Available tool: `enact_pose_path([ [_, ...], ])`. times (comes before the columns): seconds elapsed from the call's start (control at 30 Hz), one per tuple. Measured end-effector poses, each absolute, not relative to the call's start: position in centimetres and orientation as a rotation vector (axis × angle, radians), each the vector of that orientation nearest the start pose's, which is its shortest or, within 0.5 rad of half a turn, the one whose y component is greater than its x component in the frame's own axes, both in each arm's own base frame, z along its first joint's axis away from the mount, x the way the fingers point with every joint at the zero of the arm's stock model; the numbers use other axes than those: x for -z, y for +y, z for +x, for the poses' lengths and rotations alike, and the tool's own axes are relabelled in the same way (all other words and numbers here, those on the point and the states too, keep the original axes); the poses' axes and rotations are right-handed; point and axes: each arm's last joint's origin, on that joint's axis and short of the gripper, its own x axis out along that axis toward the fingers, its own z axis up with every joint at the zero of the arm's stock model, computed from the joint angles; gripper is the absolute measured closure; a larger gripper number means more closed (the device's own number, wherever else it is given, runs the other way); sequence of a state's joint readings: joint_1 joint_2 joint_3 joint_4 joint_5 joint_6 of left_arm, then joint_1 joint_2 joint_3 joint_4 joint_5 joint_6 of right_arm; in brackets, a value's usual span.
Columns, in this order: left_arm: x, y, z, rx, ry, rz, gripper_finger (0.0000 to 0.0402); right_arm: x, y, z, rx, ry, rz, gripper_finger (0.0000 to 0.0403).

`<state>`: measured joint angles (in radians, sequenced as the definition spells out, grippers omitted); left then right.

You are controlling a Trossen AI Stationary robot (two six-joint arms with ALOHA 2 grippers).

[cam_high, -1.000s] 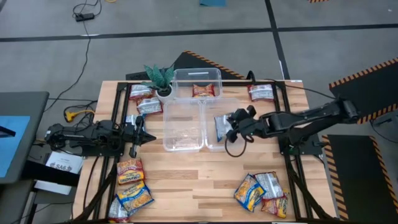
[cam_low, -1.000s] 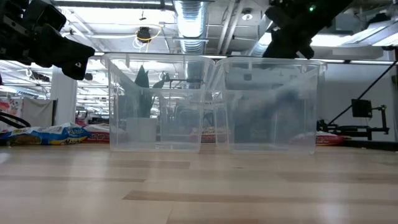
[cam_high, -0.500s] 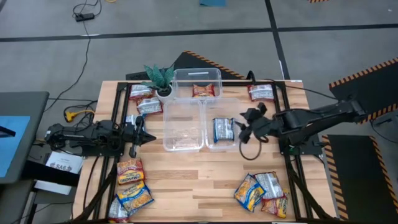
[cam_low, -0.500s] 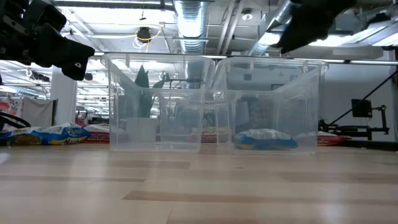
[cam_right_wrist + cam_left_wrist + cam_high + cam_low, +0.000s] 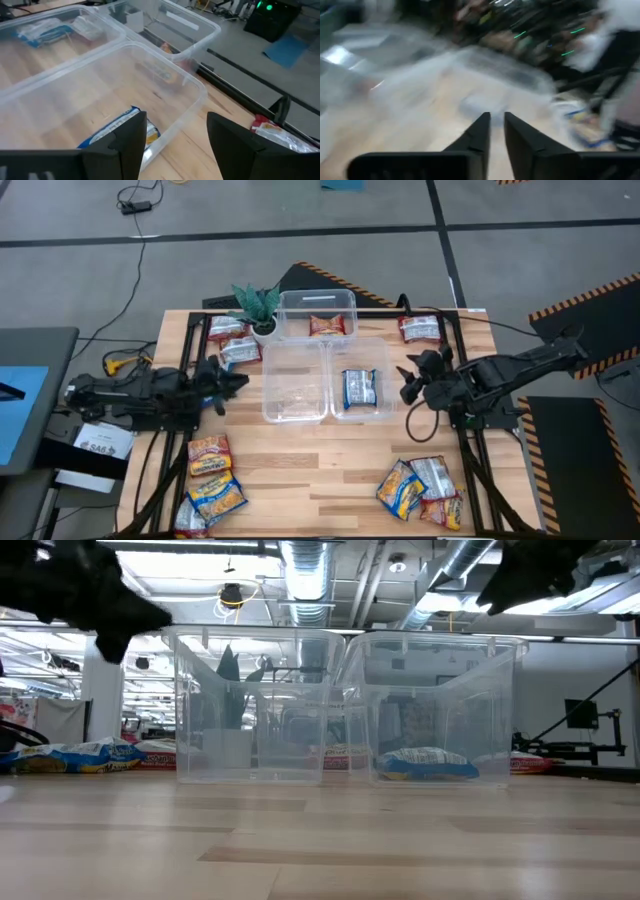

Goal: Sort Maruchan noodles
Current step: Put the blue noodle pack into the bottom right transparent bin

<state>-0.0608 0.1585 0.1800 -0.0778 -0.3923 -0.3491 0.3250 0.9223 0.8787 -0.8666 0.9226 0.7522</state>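
Note:
A blue-and-silver noodle packet (image 5: pixel 358 388) lies flat on the floor of the right clear bin (image 5: pixel 387 370); the low view (image 5: pixel 425 762) and the right wrist view (image 5: pixel 117 131) show it too. My right gripper (image 5: pixel 405 380) hangs open just off that bin's right wall, touching nothing (image 5: pixel 175 130). My left gripper (image 5: pixel 238 377) stands left of the left clear bin (image 5: pixel 266 385), its fingers a narrow gap apart and empty (image 5: pixel 496 120). A red-and-orange packet (image 5: pixel 327 326) lies in the far bin (image 5: pixel 318 300).
Red-and-silver packets lie at the far left (image 5: pixel 232 340) and far right (image 5: pixel 420 328). Yellow-orange packets lie near left (image 5: pixel 212 477), and a mixed pile near right (image 5: pixel 420 485). A small green plant (image 5: pixel 258 305) stands beside the far bin. Bare wood stretches between the near piles.
My right gripper has let go of the blue-and-silver packet, which dropped flat into the right bin. The gripper then drew back toward the table's right edge, clear of the bin. My left gripper has swung toward the far edge.

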Motion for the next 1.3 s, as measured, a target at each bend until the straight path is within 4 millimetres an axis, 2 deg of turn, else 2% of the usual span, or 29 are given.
enact_pose_path([
  [0.17,-21.5,1.4,9.7,-0.697,0.259,-0.438,0.0273,-29.3,2.7,16.3,0.806,0.499,0.157,0.0175],
  [0.27,-21.1,1.7,9.6,-0.871,0.403,-0.526,0.0242,-29.0,2.7,16.7,0.824,0.509,0.141,0.0175],
  [0.4,-20.2,2.0,9.8,-1.030,0.482,-0.633,0.0221,-28.4,2.7,17.3,0.850,0.541,0.104,0.0175],
  [0.53,-18.9,2.3,10.3,-1.143,0.513,-0.660,0.0219,-27.8,2.6,17.9,0.871,0.575,0.078,0.0175],
  [0.83,-15.6,2.6,11.2,-1.290,0.539,-0.710,0.0219,-27.6,2.6,17.9,0.879,0.595,0.064,0.0175],
  [1.07,-14.1,2.7,12.4,-1.283,0.526,-0.712,0.0219,-27.6,2.6,18.0,0.881,0.592,0.070,0.0175],
  [1.3,-13.0,2.7,12.5,-1.333,0.556,-0.679,0.0228,-27.6,2.6,18.0,0.881,0.590,0.074,0.0175],
])
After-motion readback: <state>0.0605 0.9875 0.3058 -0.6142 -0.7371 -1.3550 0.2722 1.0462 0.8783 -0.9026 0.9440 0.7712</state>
